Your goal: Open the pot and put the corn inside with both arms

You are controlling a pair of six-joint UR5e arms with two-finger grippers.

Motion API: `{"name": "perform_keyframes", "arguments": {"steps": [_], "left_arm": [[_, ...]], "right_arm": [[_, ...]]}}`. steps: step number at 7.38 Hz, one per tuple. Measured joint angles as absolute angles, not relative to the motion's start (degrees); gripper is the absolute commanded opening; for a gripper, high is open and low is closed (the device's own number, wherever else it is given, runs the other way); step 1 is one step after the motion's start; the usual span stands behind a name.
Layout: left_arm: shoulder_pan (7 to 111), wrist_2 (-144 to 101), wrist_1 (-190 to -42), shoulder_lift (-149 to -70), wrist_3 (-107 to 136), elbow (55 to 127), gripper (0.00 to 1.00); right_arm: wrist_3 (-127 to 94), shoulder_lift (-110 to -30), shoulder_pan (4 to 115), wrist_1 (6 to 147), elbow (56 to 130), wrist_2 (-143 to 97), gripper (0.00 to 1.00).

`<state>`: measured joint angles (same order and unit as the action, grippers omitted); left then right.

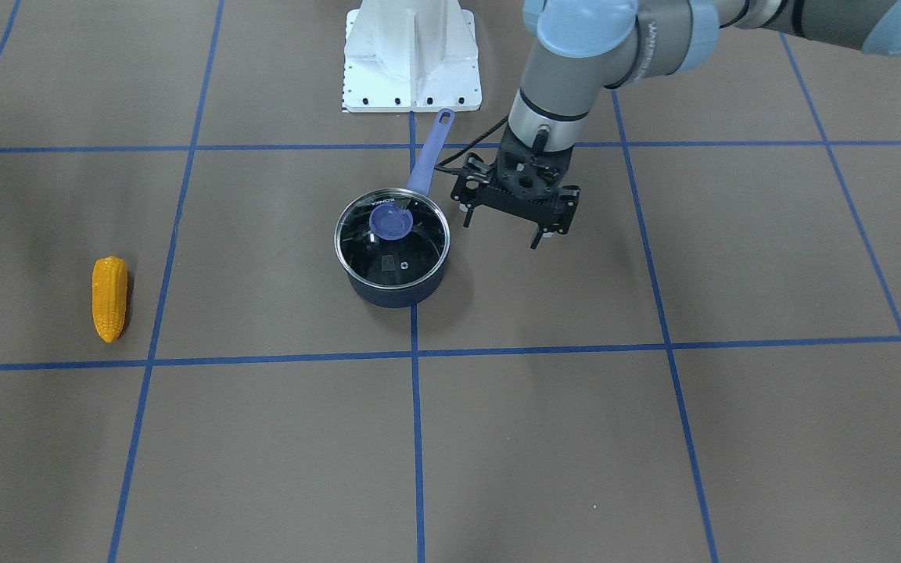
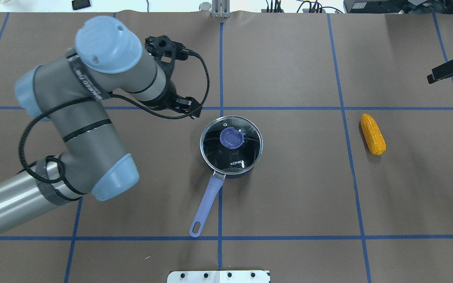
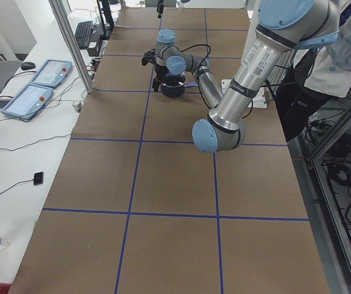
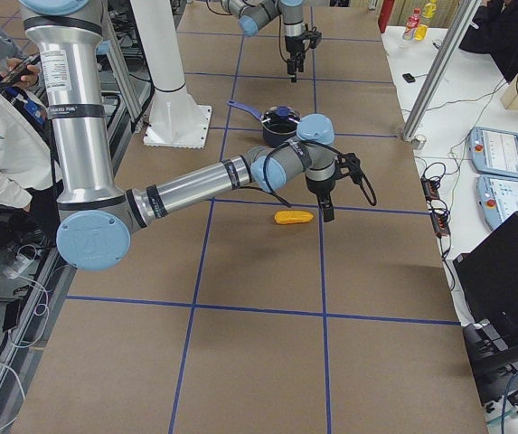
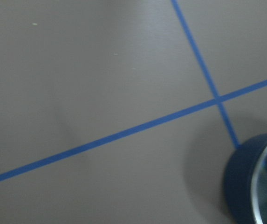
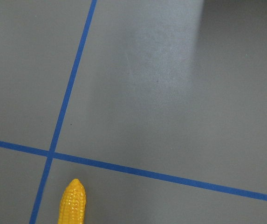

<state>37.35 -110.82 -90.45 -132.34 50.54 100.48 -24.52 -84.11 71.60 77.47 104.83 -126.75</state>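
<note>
Seen from overhead: pot (image 2: 209, 198) at centre, handle aimed at 7 o'clock toward the base, glass lid (image 2: 231, 143) shutting it. Left gripper (image 1: 500, 234) hovers at about 9 o'clock, fingers apart. Corn (image 2: 372, 134) is well off at 3 o'clock, lying 11-to-5, tip away. Right gripper (image 2: 448, 70) is beyond it, pincer can't be read.

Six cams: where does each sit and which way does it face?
Front-facing: across table, facing base, steeply down; left gripper beside pot.
Overhead: behind base, forward-down; left arm.
Exterior left: table end; left arm near.
Exterior right: opposite end; right arm near, right gripper by corn.
Left wrist: downward; pot's edge, no body.
Right wrist: downward; corn's tip, no body.
Front-facing and overhead share pot, corn.
</note>
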Motion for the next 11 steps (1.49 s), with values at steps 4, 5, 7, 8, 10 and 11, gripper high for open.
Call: {"name": "perform_keyframes", "arguments": {"steps": [4,5,7,8,10,11], "left_arm": [[33.41,-110.49,-90.29,-144.28,65.55,88.46,0.99],[32.46,-110.43,-90.21,-144.9,67.3,87.32,0.99],[30.62,-110.32,-90.04,-145.25,70.18,86.73,0.99],[29.97,-110.0,-90.01,-145.25,70.79,86.59,0.99],[29.31,-108.84,-90.0,-145.15,71.07,86.06,0.99],[29.23,-108.59,-90.0,-145.12,71.09,85.99,0.99]], "right_arm": [[-24.52,-84.41,71.48,77.43,104.78,-126.68,1.0],[-24.52,-84.47,71.46,77.45,104.72,-126.54,1.0],[-24.52,-84.53,71.46,77.47,104.68,-126.41,1.0],[-24.52,-84.54,71.45,77.48,104.68,-126.39,1.0],[-24.52,-84.61,71.46,77.5,104.68,-126.39,1.0],[-24.52,-84.62,71.45,77.51,104.68,-126.39,1.0]]}}
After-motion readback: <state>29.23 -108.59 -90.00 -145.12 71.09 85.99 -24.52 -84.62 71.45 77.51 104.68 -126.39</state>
